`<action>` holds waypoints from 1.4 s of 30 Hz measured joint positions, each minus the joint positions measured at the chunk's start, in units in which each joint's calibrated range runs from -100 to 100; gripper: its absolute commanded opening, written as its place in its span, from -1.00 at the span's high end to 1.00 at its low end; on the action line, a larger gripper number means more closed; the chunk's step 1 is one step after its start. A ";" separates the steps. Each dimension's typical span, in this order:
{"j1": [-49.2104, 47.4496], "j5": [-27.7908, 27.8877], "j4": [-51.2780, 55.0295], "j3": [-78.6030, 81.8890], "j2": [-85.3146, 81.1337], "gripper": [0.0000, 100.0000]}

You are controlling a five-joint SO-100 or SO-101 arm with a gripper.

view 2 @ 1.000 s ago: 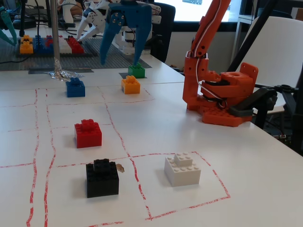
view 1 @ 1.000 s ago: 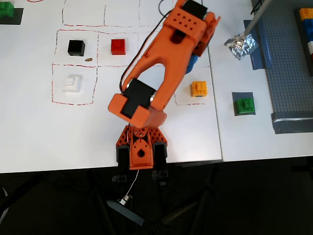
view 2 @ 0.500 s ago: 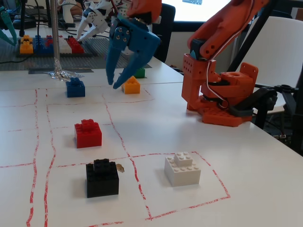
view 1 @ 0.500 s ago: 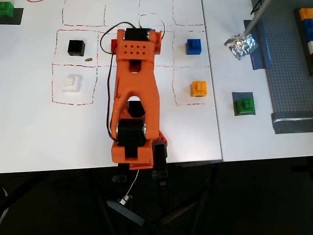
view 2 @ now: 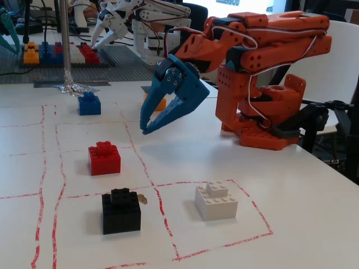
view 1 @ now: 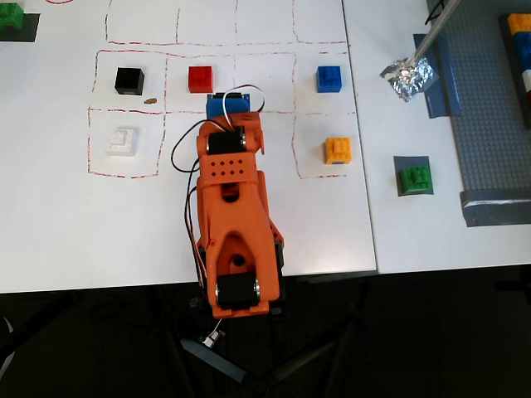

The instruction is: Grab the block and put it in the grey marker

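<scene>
The green block rests on the grey marker, a grey square at the right of the overhead view, off the white sheet. Both are hidden in the fixed view. My gripper is far to their left, over the middle of the red-lined grid, near the red block. In the fixed view the blue gripper hangs above the table with its tips together and holds nothing. The orange arm is folded back over its base.
On the grid lie a black block, a white block, a blue block and an orange block. Crumpled foil and a grey baseplate are at the right. A second green block sits top left.
</scene>
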 measured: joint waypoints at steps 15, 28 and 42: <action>0.40 -0.05 3.54 2.61 -14.18 1.00; 0.40 -0.49 9.08 2.61 -16.85 1.00; 1.60 -2.10 9.08 2.61 -16.85 1.00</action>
